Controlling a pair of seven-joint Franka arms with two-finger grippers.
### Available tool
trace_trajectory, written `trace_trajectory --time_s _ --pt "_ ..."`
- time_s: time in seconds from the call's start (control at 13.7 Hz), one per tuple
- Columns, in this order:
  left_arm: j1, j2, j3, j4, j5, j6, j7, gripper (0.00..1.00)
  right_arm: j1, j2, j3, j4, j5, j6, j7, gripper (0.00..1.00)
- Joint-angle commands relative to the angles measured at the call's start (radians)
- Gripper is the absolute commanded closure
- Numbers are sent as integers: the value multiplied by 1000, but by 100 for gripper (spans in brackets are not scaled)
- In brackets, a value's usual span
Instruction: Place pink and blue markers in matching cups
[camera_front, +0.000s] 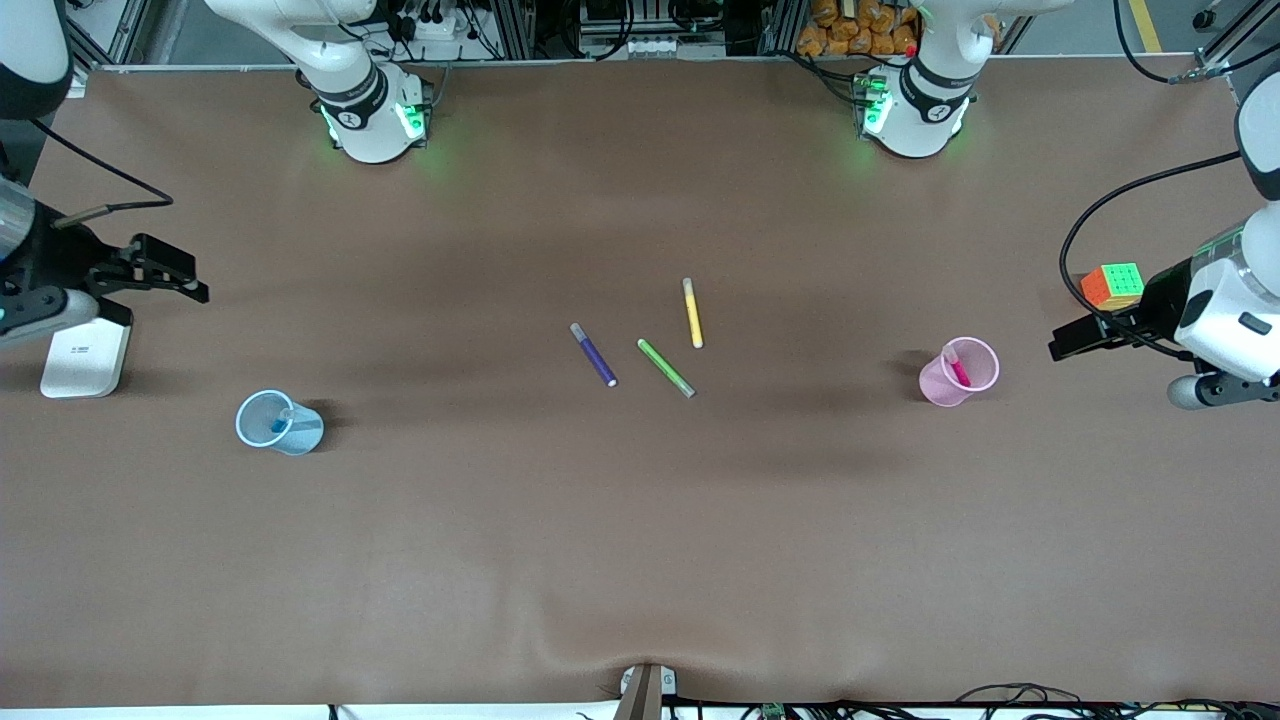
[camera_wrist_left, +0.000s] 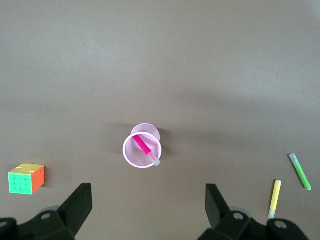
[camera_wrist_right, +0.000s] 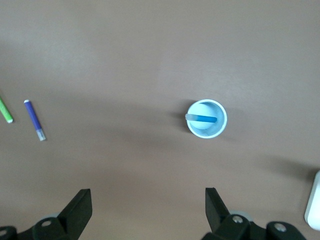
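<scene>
1. Already the pink marker (camera_front: 958, 370) stands inside the pink cup (camera_front: 944, 388), at the right middle of the front view, its pale end leaning on the rim in the left wrist view.
2. Likewise the blue marker (camera_front: 281, 421) sits in the blue cup (camera_front: 298, 434), at the lower left of the front view; the right wrist view looks straight down into it and shows the marker lying across the opening.
3. Both cups stand upright on the brown table (camera_front: 640, 540), well apart, the pink one toward the left arm's end, the blue one toward the right arm's end.
4. Between them, near the centre of the frame, lie three loose pens: a purple marker (camera_front: 594, 355), a green marker (camera_front: 666, 368) just beside it, and a yellow marker (camera_front: 692, 313) a little higher in the frame.
5. The left gripper (camera_wrist_left: 149, 202) waits at the right edge of the front view, jaws spread wide and empty, with the pink cup showing between its fingers (camera_wrist_left: 80, 200) in the left wrist view.
6. A colourful puzzle cube (camera_front: 1113, 285) rests on the table close by that arm.
7. The right gripper (camera_wrist_right: 148, 205) hangs at the left edge of the front view, also spread wide and holding nothing.
8. A white flat box (camera_front: 85, 356) lies under that arm.
</scene>
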Motion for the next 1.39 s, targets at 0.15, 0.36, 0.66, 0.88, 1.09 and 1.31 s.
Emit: trace_trajectory --time_s 0.15,0.36,0.66,0.88,1.09,1.31 --pt "6 -99 -3 -18 20 -86 -17 0 5 -90 0 -33 -70 -76 161 0" --pt "6 -202 4 -125 15 -80 -2 0 12 -110 1 -27 -104 -136 237 0" --pt "12 -268 1 -176 17 -92 2 0 6 -117 -3 -27 -111 -153 242 0" --pt "12 -270 1 -168 17 -118 2 0 0 -117 -8 -25 -111 -141 240 0" --pt "12 -276 5 -159 17 -130 10 0 4 -114 -3 -8 -111 -139 242 0" --pt "12 -276 5 -153 18 -143 9 0 -2 -106 -7 27 -105 -139 239 0"
